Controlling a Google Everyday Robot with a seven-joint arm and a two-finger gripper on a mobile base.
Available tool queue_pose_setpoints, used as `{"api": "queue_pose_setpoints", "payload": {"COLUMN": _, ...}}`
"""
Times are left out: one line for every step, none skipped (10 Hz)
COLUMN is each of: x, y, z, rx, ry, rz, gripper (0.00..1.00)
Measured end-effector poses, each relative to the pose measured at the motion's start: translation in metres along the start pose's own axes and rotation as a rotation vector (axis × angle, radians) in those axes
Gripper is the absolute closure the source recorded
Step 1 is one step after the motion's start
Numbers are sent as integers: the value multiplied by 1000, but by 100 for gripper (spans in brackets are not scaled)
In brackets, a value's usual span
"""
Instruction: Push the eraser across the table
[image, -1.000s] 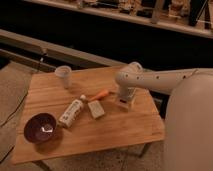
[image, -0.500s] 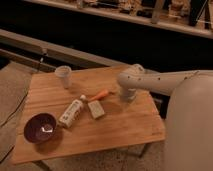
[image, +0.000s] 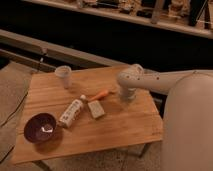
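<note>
One thing has changed in the last second: the tool (image: 128, 97), pointing tip-down above the right half of the surface (image: 125, 127) at the end of the pale arm (image: 160, 82), has drawn its fingers from spread to pressed together. Its place has hardly shifted. A dark patch sits right at the tool's tip, but I see no block there, under or just behind the fingers.

Just to the left, the orange stick (image: 100, 94) lies where it lay, with the pale beige block (image: 96, 109) and the white bottle (image: 71, 112) beyond it. Farther out are the dark bowl (image: 41, 128) at the near left corner and the cup (image: 63, 76) at the far left. None of these has moved.

Closed fingers make a blunt, solid pusher, so this looks like the end of setting up. The push itself seems not yet begun.
</note>
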Motion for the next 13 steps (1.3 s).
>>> {"api": "queue_pose_setpoints", "payload": {"x": -4, "y": 2, "z": -1, "rx": 4, "ry": -3, "rz": -9, "gripper": 100}}
{"api": "queue_pose_setpoints", "payload": {"x": -9, "y": 4, "z": -2, "rx": 7, "ry": -7, "rz": -16, "gripper": 100}}
{"api": "queue_pose_setpoints", "payload": {"x": -15, "y": 5, "z": -3, "rx": 7, "ry": -12, "rz": -21, "gripper": 100}}
{"api": "queue_pose_setpoints", "payload": {"x": -17, "y": 7, "z": -3, "rx": 6, "ry": -13, "rz": -25, "gripper": 100}}
{"api": "queue_pose_setpoints", "payload": {"x": -19, "y": 11, "z": -2, "rx": 0, "ry": -10, "rz": -29, "gripper": 100}}
{"api": "queue_pose_setpoints", "payload": {"x": -18, "y": 13, "z": 1, "rx": -3, "ry": -1, "rz": -29, "gripper": 100}}
{"api": "queue_pose_setpoints", "payload": {"x": -18, "y": 14, "z": 5, "rx": -5, "ry": 8, "rz": -27, "gripper": 100}}
{"api": "queue_pose_setpoints", "payload": {"x": -17, "y": 15, "z": 8, "rx": -7, "ry": 13, "rz": -25, "gripper": 100}}
{"api": "queue_pose_setpoints", "payload": {"x": -18, "y": 15, "z": 12, "rx": -7, "ry": 20, "rz": -23, "gripper": 100}}
{"api": "queue_pose_setpoints", "payload": {"x": -20, "y": 14, "z": 14, "rx": -4, "ry": 21, "rz": -23, "gripper": 100}}
{"api": "queue_pose_setpoints", "payload": {"x": -23, "y": 12, "z": 15, "rx": 3, "ry": 21, "rz": -24, "gripper": 100}}
{"api": "queue_pose_setpoints", "payload": {"x": -28, "y": 10, "z": 15, "rx": 14, "ry": 19, "rz": -27, "gripper": 100}}
{"api": "queue_pose_setpoints", "payload": {"x": -31, "y": 8, "z": 14, "rx": 23, "ry": 17, "rz": -31, "gripper": 100}}
